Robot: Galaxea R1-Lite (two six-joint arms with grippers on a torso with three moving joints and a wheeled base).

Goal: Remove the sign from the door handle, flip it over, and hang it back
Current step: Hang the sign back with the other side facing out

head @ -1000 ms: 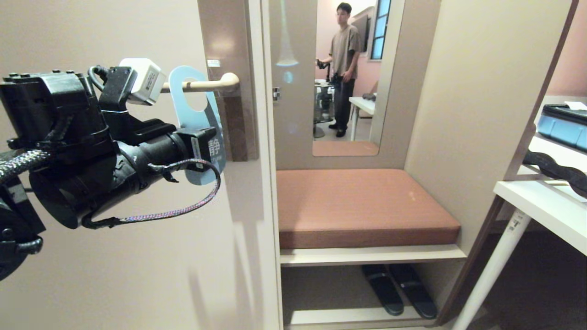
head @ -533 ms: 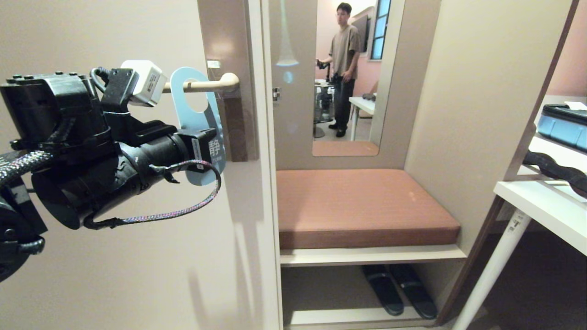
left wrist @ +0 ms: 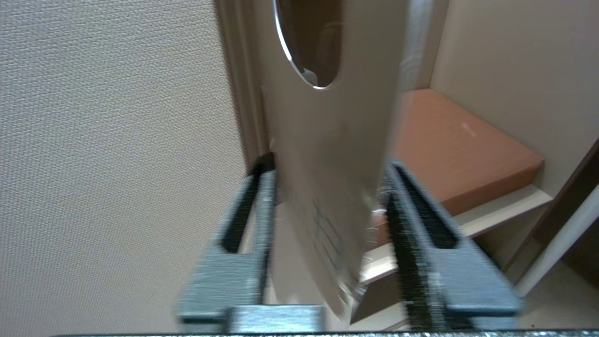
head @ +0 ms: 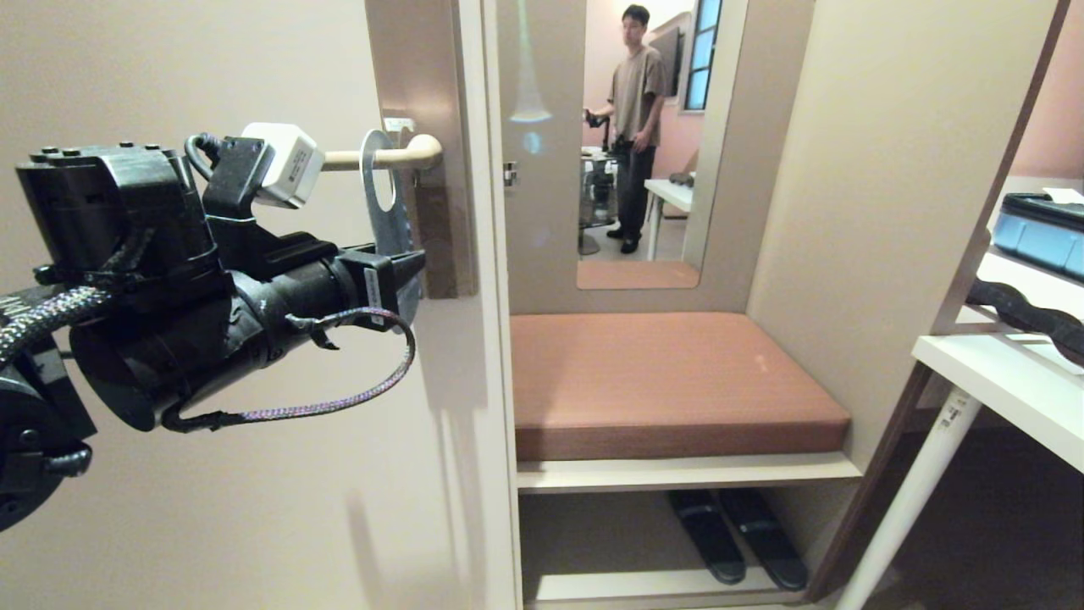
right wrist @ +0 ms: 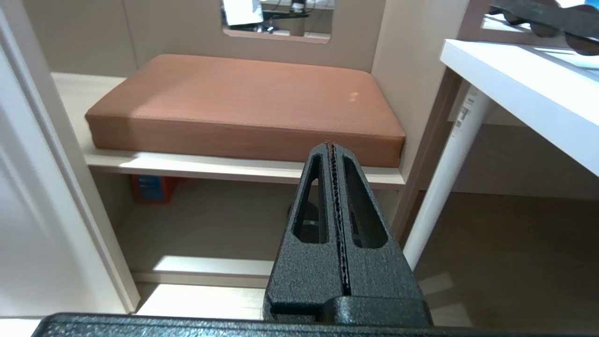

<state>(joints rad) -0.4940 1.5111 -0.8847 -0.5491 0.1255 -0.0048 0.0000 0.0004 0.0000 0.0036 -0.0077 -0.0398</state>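
Note:
The sign hangs by its big hole on the cream door handle, which juts from a tall brownish plate. From the head view it is nearly edge-on. My left gripper is at the sign's lower end. In the left wrist view the pale printed sign hangs loose between the open fingers of that gripper, with a gap on each side. My right gripper is shut and empty, parked low and facing the bench.
The door's edge and frame stand right of the handle. Beyond are a brown cushioned bench with slippers under it and a mirror showing a person. A white table is at the right.
My left gripper has opened and let go of the sign. The sign has swung from showing its blue face to hanging nearly edge-on on the handle.

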